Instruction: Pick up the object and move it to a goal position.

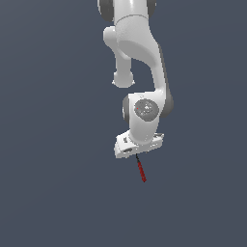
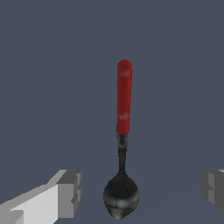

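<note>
Spoon: a small tool [image 2: 124, 131] with a red handle, a thin dark shaft and a black bowl-shaped head, lying flat on the plain grey surface [image 1: 48, 193].
Where it lies: directly beneath my gripper [image 2: 140, 192]; in the wrist view the black head sits between my two fingertips [image 2: 70, 192], the red handle pointing away from them. In the exterior view only the red handle [image 1: 141, 171] and a little shaft poke out below my hand.
My hand: jaws spread wide, one finger either side of the head and well apart from it, holding nothing.
Handling: I judge it light and rigid (a thin thing, so it could pivot or slip if pinched off-centre). The rounded head looks glossy and a poor place for flat pads.
Where to grip: across the narrow shaft or the near end of the handle, jaws squarely crosswise.
Height: I cannot tell how far above the surface my fingers are.
</note>
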`<state>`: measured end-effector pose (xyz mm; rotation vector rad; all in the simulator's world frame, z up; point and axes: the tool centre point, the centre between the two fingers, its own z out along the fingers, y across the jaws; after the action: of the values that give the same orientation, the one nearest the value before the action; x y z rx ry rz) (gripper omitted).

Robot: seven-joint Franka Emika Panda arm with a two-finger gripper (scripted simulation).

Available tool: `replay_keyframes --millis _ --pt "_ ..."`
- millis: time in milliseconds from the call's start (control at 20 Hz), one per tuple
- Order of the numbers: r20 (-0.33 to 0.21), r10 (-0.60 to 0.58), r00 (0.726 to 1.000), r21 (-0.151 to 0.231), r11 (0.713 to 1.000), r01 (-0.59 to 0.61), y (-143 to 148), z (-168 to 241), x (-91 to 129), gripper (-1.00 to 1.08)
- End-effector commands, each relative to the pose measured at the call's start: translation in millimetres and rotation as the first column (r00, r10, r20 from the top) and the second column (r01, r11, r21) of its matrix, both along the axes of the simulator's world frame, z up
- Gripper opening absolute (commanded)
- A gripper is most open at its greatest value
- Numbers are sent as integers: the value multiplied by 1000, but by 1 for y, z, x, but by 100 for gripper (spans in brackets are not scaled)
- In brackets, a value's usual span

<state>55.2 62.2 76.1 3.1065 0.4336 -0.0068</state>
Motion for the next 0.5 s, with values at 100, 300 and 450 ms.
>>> replay_keyframes --millis 100,300,450 --pt "3 35 999 4 999 -35 11 -12 6 100" --pt "4 44 999 5 999 -44 15 -16 7 100" --pt "2 41 999 5 999 -41 14 -16 6 100"
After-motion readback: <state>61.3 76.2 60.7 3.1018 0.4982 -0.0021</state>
